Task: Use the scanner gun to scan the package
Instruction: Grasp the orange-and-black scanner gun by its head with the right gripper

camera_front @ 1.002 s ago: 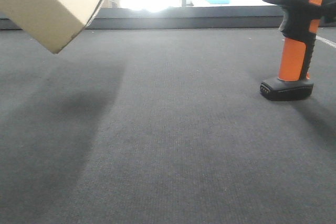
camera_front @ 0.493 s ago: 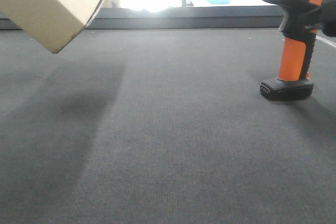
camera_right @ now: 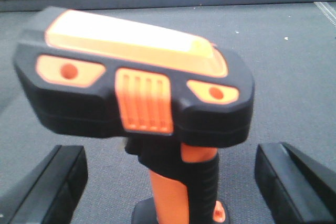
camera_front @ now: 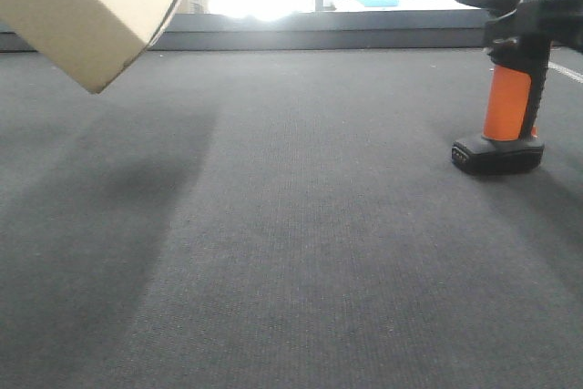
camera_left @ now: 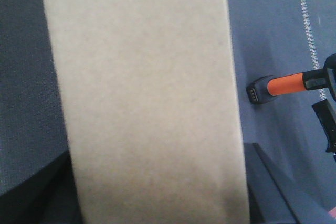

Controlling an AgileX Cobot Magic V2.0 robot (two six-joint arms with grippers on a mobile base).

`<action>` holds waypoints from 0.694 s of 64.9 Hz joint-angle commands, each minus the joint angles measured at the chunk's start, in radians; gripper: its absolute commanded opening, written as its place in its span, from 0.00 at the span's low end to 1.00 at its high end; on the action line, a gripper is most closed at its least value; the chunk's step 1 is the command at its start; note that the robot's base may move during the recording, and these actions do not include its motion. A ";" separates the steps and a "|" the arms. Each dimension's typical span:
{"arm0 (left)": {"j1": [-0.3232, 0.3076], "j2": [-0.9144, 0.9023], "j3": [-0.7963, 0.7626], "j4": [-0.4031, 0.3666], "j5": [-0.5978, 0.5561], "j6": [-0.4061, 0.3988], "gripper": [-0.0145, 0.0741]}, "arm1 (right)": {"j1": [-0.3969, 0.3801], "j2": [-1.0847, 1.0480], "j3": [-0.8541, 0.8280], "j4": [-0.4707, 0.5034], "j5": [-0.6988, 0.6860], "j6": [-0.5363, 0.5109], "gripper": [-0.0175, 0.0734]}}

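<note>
Scanner gun (camera_right: 142, 98) is awaiting pickup, with the open right hand (camera_right: 168, 187) straddling its handle and needing to close; left hand (camera_left: 157, 192) is gripping package (camera_front: 91, 6) aloft.

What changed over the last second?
The right gripper moved in from the right edge and now straddles the scanner gun just below its head, jaws open, not gripping. The scanner gun stayed standing on its foot; the package stayed aloft at upper left.

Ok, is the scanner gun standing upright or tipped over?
Upright. The scanner gun stands on its flat black foot on the mat, handle vertical. The fingers of the right gripper flank it with gaps either side.
</note>
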 commanded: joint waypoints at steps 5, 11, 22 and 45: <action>0.001 -0.014 0.001 -0.026 -0.005 -0.005 0.04 | 0.002 0.042 -0.027 -0.008 -0.062 0.005 0.80; 0.001 -0.014 0.001 -0.026 -0.005 -0.005 0.04 | 0.002 0.062 -0.043 -0.008 -0.069 0.005 0.80; 0.001 -0.014 0.001 -0.026 -0.005 -0.005 0.04 | 0.002 0.104 -0.073 -0.008 -0.074 0.005 0.80; 0.001 -0.014 0.001 -0.024 -0.005 -0.005 0.04 | 0.002 0.163 -0.118 -0.008 -0.082 0.005 0.80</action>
